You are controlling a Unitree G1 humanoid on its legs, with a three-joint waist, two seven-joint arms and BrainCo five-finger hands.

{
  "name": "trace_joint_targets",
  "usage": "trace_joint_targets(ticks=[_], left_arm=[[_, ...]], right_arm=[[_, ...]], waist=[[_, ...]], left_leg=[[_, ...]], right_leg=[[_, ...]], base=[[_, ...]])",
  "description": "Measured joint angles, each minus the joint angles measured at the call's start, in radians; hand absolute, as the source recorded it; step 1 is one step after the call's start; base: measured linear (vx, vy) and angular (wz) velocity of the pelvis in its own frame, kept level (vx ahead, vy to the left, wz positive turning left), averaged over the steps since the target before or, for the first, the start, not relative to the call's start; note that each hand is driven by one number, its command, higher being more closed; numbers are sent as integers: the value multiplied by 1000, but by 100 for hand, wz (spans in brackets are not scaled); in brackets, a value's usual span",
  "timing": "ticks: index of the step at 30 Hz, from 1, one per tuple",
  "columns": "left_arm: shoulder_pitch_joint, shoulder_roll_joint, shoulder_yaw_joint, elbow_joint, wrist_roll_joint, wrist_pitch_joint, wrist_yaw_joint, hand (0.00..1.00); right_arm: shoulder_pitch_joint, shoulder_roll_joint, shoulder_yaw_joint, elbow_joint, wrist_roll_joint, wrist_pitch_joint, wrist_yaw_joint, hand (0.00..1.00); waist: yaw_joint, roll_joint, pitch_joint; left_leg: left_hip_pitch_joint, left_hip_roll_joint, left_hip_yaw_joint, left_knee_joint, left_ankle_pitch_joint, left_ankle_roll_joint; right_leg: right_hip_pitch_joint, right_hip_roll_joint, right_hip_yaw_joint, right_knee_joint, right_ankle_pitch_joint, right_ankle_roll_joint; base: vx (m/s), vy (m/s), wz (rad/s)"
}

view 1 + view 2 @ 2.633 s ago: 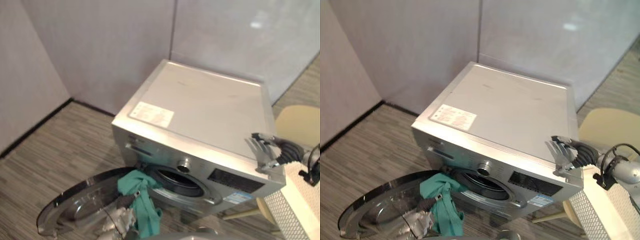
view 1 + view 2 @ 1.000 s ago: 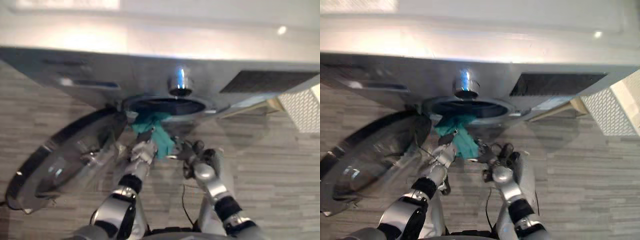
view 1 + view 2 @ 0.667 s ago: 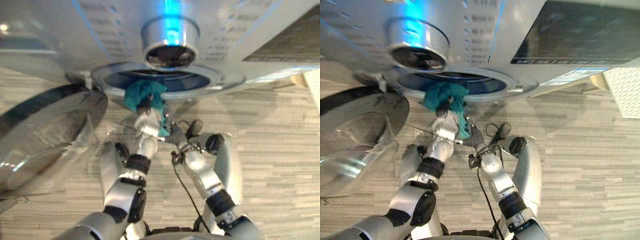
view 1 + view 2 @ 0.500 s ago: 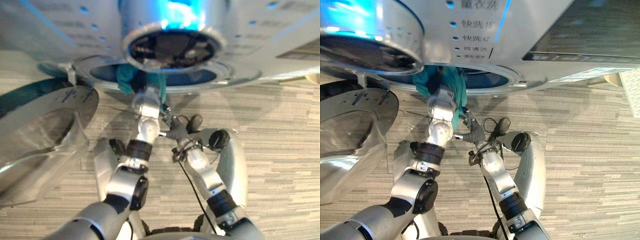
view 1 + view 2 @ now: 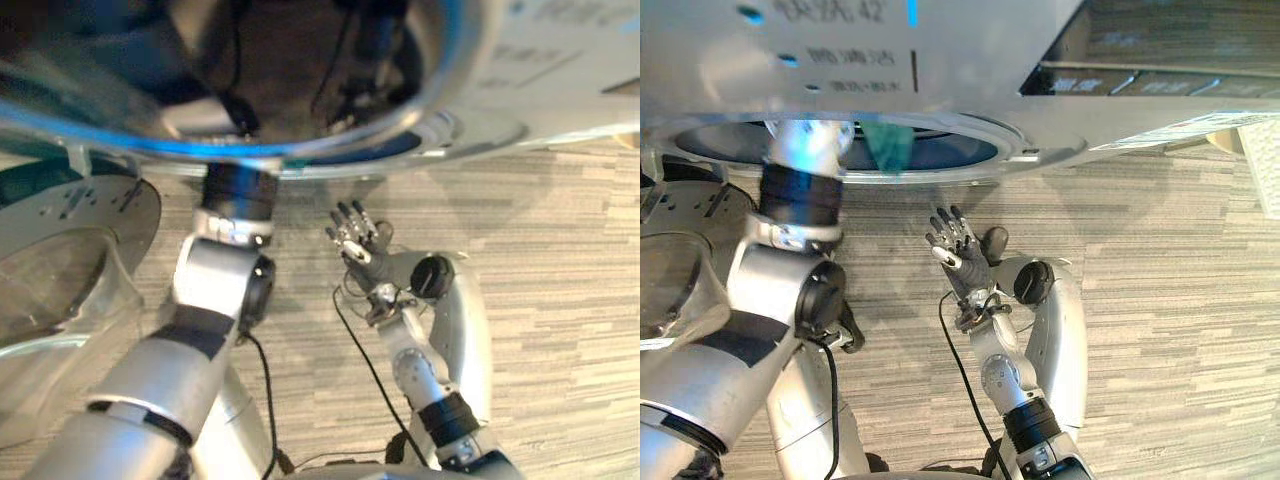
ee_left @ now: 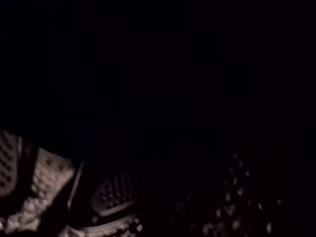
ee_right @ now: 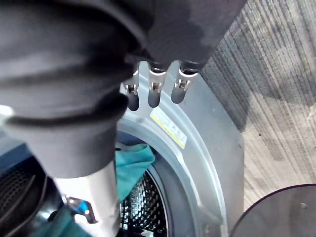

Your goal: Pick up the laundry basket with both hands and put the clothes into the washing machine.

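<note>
- The head camera has dipped closer under the washer (image 5: 970, 60) than half a second ago. The whole view has shifted, but the washer itself has not moved.
- At 9 o'clock the door (image 5: 70, 250) hangs wide open above the floor (image 5: 1160, 300).
- At 10 o'clock my left arm (image 5: 800, 200) runs up into the mouth of the drum (image 7: 143, 197). Half a second ago the left hand was at the rim with the cloth. Now it is buried in the dark drum, and I cannot tell whether it grips or has let go.
- At 11 o'clock the teal cloth (image 5: 887, 143) sits inside the mouth, just beside the left arm. It no longer hangs out over the rim. The right wrist view shows it lying in the drum against that arm.
- Near the centre, at 6 o'clock from the mouth, the right hand (image 5: 955, 245) is released, fingers straight and spread, holding nothing. It was close by the left wrist before and now stands apart from it.
- At 3 o'clock, on the edge, the white basket (image 5: 1266, 175) sits past the washer's corner, well apart from the right hand.
</note>
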Motion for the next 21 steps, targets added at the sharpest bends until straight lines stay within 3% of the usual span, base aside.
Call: trace_joint_targets(ticks=[4, 8, 9, 10, 11, 12, 13, 15, 16, 18, 21], left_arm=[[-50, 24, -23, 14, -188, -72, -13, 100], [-51, 26, -33, 16, -201, -108, -15, 100], [-51, 38, -79, 65, -37, -69, 14, 100], [-50, 48, -105, 85, 31, -43, 19, 100], [-51, 61, -151, 114, 137, 3, 21, 0], [-51, 78, -219, 150, 303, 72, 21, 0], [-52, 82, -251, 169, 396, 108, 21, 0], [-55, 93, -362, 266, 807, 263, -12, 0], [-54, 91, -390, 292, 880, 293, -27, 0], [-30, 63, -439, 386, 1141, 395, -75, 0], [30, 39, -443, 469, 1399, 463, -104, 0]], right_arm=[[12, -1, -2, -43, 49, -2, 16, 0], [34, -7, -2, -48, 83, -1, 17, 0], [41, -10, -2, -49, 87, -1, 25, 0], [45, -11, -2, -49, 87, 0, 33, 0], [55, -14, -2, -49, 87, 0, 40, 0], [68, -15, 0, -49, 87, 2, 42, 0], [76, -16, 1, -49, 87, 4, 45, 0], [98, -18, 9, -48, 85, 17, 62, 0], [103, -19, 13, -46, 84, 18, 64, 0], [114, -26, 27, -34, 80, 34, 81, 0], [115, -33, 41, 5, 81, 48, 86, 0]], waist=[[0, -19, -27], [1, -25, -43], [2, -26, -44], [2, -26, -44], [2, -26, -45], [2, -26, -45], [2, -26, -45], [2, -26, -45], [2, -26, -45], [0, -26, -45], [2, -26, -46]], left_leg=[[-29, 14, 1, 5, 0, -1], [-38, 31, 0, 4, 0, -1], [-40, 31, 0, 3, 0, -1], [-40, 31, 0, 4, 0, -1], [-41, 31, 0, 4, 1, -1], [-41, 29, 2, 2, 0, -1], [-41, 29, 4, 2, 0, 0], [-41, 28, 7, -1, 0, 0], [-41, 28, 8, -3, 0, 0], [-38, 30, 9, -9, 0, 0], [-25, 32, 12, -26, 4, -5]], right_leg=[[-36, 14, 1, -2, 5, -8], [-45, 28, -1, -7, 6, -7], [-45, 28, -3, -12, 11, -8], [-45, 28, -3, -13, 13, -8], [-45, 29, -3, -15, 15, -8], [-45, 29, -4, -17, 17, -6], [-45, 30, -4, -19, 18, -5], [-45, 31, -5, -26, 23, 0], [-44, 32, -5, -29, 24, 0], [-39, 35, -11, -40, 30, 4], [-25, 39, -16, -56, 32, 3]], base=[[25, -20, -14], [42, -20, -10], [39, -5, -9], [36, 6, -6], [30, 3, -1], [44, 0, 0], [43, -2, -1], [37, -2, -3], [33, -3, -4], [32, -6, -6], [34, -8, -6]])
